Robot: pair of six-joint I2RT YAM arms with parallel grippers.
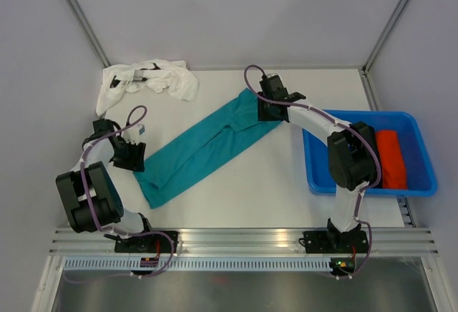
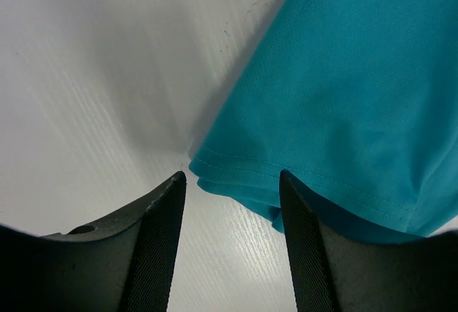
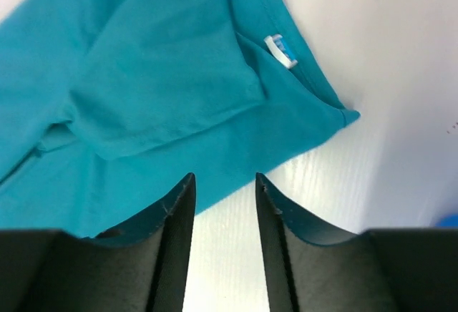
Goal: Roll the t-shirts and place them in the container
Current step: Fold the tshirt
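No legible text anywhere.

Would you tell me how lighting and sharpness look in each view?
Top view: even light, sharp, with glare on the metal rail at the near edge. Left wrist view: the teal shirt throws a soft shadow on the table; its hem stitching is sharp. Right wrist view: the table is washed out bright, the shirt's label crisp.
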